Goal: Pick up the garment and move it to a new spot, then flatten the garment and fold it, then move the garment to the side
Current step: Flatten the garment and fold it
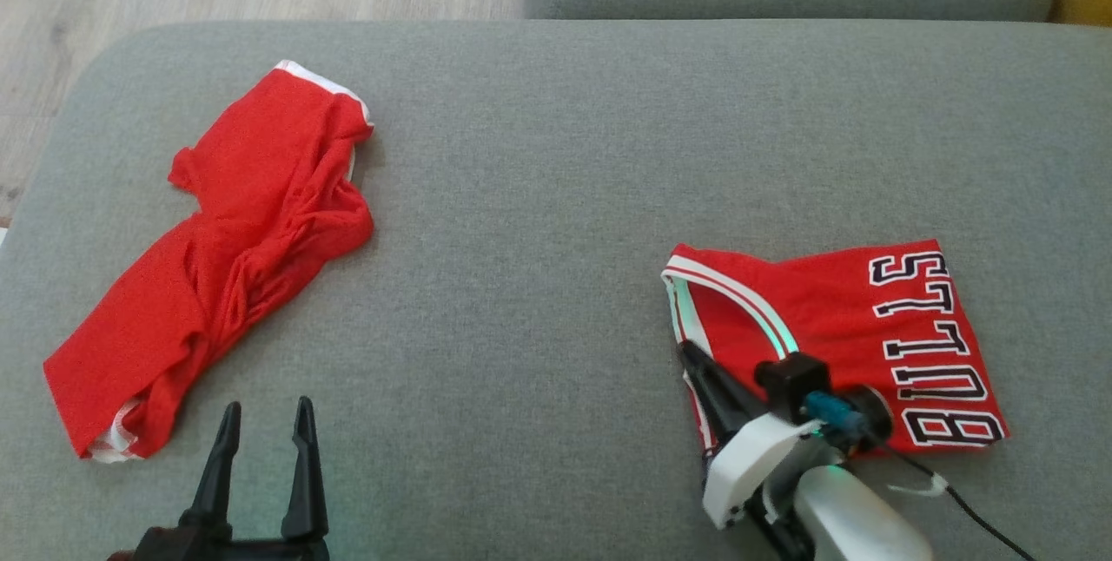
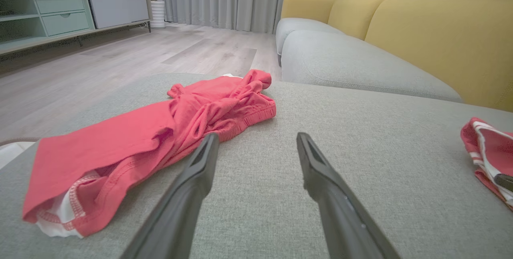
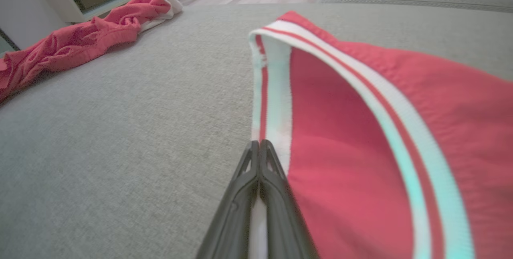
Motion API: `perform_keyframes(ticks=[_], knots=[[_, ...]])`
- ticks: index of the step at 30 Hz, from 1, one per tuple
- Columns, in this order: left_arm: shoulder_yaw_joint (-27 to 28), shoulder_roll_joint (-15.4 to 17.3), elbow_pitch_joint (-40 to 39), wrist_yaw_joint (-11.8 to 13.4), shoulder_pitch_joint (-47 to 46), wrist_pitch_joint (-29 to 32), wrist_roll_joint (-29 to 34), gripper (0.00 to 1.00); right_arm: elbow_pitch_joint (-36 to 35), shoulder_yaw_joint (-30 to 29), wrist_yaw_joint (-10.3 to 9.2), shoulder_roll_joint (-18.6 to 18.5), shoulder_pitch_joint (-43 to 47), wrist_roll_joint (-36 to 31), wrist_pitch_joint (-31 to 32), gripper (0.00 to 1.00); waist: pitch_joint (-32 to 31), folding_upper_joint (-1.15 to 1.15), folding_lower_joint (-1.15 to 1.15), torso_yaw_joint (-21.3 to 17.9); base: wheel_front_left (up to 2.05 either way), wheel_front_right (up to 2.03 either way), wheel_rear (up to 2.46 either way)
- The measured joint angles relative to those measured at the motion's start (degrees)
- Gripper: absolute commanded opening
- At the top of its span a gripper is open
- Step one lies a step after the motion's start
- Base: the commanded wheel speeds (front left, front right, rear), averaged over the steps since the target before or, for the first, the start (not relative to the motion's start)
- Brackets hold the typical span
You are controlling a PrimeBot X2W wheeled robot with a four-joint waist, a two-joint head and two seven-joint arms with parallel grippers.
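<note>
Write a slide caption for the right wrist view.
Right gripper pinches the red jersey by its striped trim on the grey cushion.

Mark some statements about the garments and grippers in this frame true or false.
1. The left gripper is open and holds nothing. True.
2. The jersey lies crumpled. False: it lies folded flat with its lettering up; the shorts are the crumpled ones.
3. The right gripper is shut on the jersey's striped edge. True.
4. The jersey and shorts touch. False: they lie apart, shorts on the robot's left and jersey on its right, with bare cushion between them.
</note>
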Motion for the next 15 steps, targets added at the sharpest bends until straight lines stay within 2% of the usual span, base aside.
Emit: perform_keyframes(ticks=[3, 8, 11, 15], knots=[[0.0, 0.0, 0.03, 0.02, -0.07, 0.0, -0.09, 1.0, 0.97, 3.36, 0.0, -0.03, -0.52, 1.36, 0.0, 0.0, -0.25, 0.0, 0.0, 0.08, 0.0, 0.0, 0.0], [0.18, 0.0, 0.03, 0.59, 0.03, 0.0, -1.2, 1.0, -0.05, 5.81, 0.0, -0.04, -0.61, 2.53, 0.0, 0.0, -0.76, 0.0, 0.0, -1.05, 0.0, 0.0, 0.0], [0.35, 0.0, 0.02, 0.87, 0.21, 0.0, -1.79, 1.0, -4.04, 5.48, 0.0, -0.15, -0.32, 2.6, 0.0, 0.0, -1.31, 0.0, -0.01, -2.26, 0.0, 0.0, 0.0], [0.9, -0.01, -0.43, 1.54, 0.75, 0.0, -2.47, 1.0, -9.99, 1.63, 0.0, -0.15, 1.93, 0.63, -0.01, 0.0, -2.05, 0.0, -0.01, -4.36, 0.0, 0.0, 0.0]])
